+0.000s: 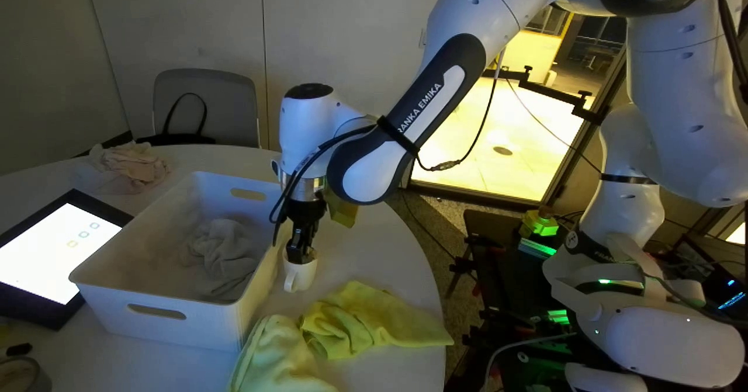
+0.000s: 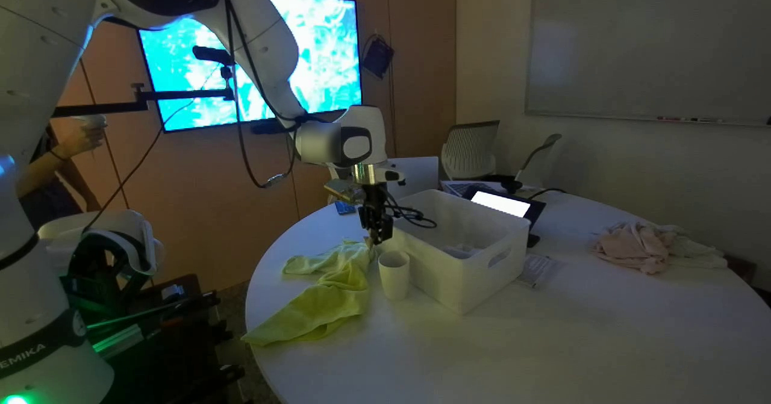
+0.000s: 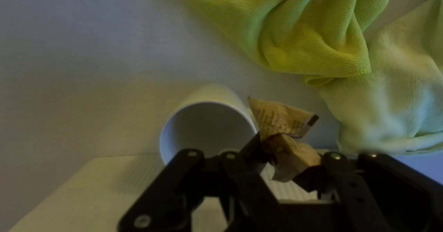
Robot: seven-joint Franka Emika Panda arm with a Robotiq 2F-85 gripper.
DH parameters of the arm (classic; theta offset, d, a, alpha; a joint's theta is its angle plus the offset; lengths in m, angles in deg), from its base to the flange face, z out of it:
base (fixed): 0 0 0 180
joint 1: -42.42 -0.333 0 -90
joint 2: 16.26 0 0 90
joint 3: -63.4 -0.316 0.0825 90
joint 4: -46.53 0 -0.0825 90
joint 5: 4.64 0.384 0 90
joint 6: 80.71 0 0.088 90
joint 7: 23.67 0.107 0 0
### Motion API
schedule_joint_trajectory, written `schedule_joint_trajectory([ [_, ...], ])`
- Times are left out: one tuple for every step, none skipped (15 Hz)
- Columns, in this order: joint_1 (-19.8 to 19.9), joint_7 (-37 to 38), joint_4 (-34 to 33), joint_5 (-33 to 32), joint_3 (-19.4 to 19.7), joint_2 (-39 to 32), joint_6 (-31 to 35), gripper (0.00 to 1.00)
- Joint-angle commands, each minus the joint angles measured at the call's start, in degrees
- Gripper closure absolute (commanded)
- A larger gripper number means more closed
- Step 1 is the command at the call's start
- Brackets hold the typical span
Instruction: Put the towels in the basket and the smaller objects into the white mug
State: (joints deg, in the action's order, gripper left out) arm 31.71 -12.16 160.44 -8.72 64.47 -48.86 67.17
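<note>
Your gripper (image 3: 284, 163) pinches a crumpled paper packet (image 3: 285, 145) near the mouth of the upright white mug (image 2: 394, 280); that drop looks left to do. A grey towel (image 1: 225, 252) lies in the basket (image 1: 198, 328); two yellow-green towels (image 1: 374, 322) await, one reaching the edge of the table (image 2: 542, 332). The mug stands just beside the basket, with open room away from the towels.

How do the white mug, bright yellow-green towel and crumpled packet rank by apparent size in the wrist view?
1. Bright yellow-green towel, cut off at the top
2. White mug, partly behind the gripper
3. Crumpled packet, nearer the camera, yet looks smallest
</note>
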Motion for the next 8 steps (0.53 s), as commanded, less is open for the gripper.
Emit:
schedule_joint_trajectory([
  [-0.36, 0.73, -3.14, -0.97, 0.5, -2.05, -0.28, 0.97],
  [-0.35, 0.68, -3.6, -0.96, 0.55, -2.4, -0.38, 0.97],
  [-0.38, 0.69, -3.98, -1.03, 0.68, -2.67, -0.4, 0.97],
  [-0.39, 0.68, -4.28, -1.08, 0.79, -2.84, -0.38, 0.97],
  [-0.43, 0.75, -4.56, -1.12, 0.93, -3.07, -0.29, 0.97],
  [-0.43, 0.75, -4.81, -1.13, 1.03, -3.2, -0.3, 0.97],
  [-0.42, 0.74, -4.98, -1.14, 1.13, -3.24, -0.32, 0.97],
  [-0.5, 0.84, -5.06, -1.26, 1.32, -3.32, -0.18, 0.97],
])
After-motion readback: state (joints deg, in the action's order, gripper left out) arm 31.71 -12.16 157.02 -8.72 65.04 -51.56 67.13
